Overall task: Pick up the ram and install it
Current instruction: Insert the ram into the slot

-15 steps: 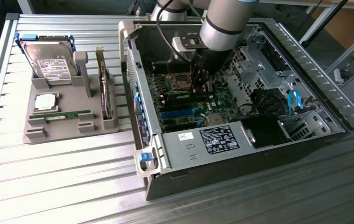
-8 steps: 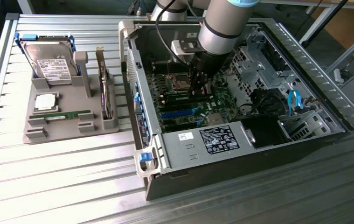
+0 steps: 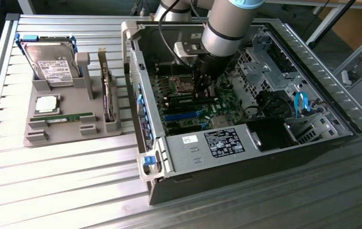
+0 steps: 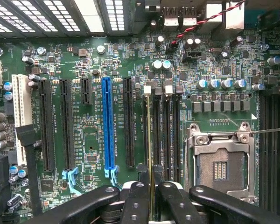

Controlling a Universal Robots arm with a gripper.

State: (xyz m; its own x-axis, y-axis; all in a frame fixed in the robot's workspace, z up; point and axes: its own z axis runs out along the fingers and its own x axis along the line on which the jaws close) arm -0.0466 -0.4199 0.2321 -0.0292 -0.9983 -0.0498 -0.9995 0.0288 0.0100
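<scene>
The ram shows edge-on as a thin gold-green line running up from between my fingers, over the row of black memory slots beside the open processor socket. My gripper is shut on it, one black finger on each side. In the exterior view the gripper reaches down into the open computer case, low over the motherboard just below the processor socket. A short green strip of the ram shows to the exterior view's left of the fingers. Whether the ram sits in a slot I cannot tell.
A grey fixture on the slatted table at the exterior view's left holds a hard drive, a silver processor, another green stick and an upright card. Case walls, a drive cage and a blue cable surround the motherboard.
</scene>
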